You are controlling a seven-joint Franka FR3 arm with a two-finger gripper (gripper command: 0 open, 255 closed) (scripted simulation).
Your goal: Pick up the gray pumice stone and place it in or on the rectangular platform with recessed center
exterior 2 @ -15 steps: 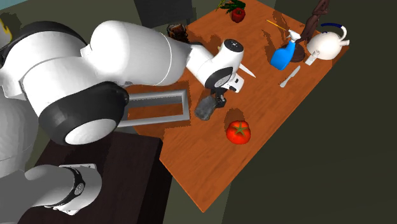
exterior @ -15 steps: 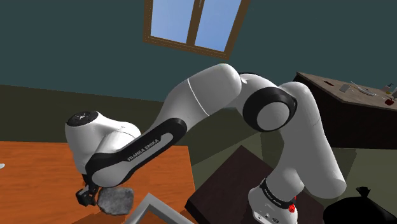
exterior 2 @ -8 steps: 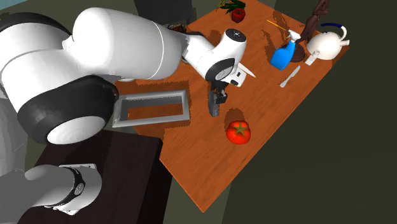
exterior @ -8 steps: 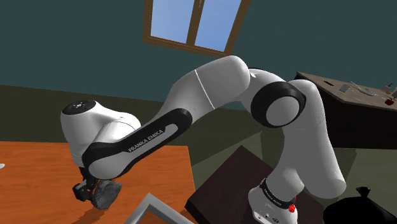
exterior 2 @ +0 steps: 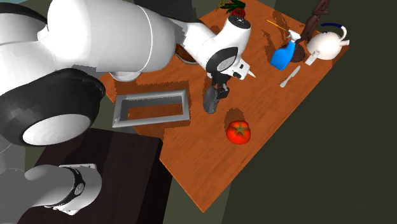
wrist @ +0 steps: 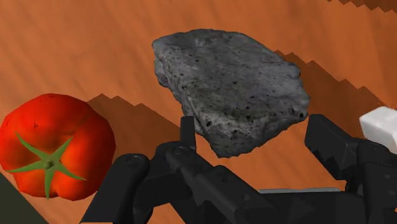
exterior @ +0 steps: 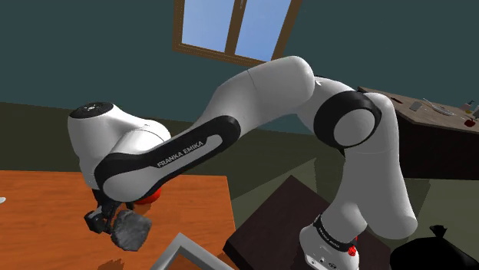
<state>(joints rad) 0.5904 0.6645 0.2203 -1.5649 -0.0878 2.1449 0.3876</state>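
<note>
One wooden table (exterior 2: 210, 159) w/ the grey rectangular platform (exterior 2: 156, 95) on it, recessed centre bare. Gripper (wrist: 250, 124) pinches the grey pumice stone (wrist: 232, 89) btwn both fingers, clear of the tabletop (shadow lies apart below), near the platform's end; tomato (exterior 2: 238, 132) close by. Step: carry. Next: shift over the recess, lower, release.

The pumice stone (wrist: 232, 89) clasped in my matt black fingers (wrist: 186, 137) is rough, pitted and dull grey. Beneath it, the table (wrist: 76, 38) shows orange-brown wood grain. The red tomato (wrist: 54, 149) is smooth and glossy, and my white arm (exterior: 253, 100) has a smooth, shiny shell.
</note>
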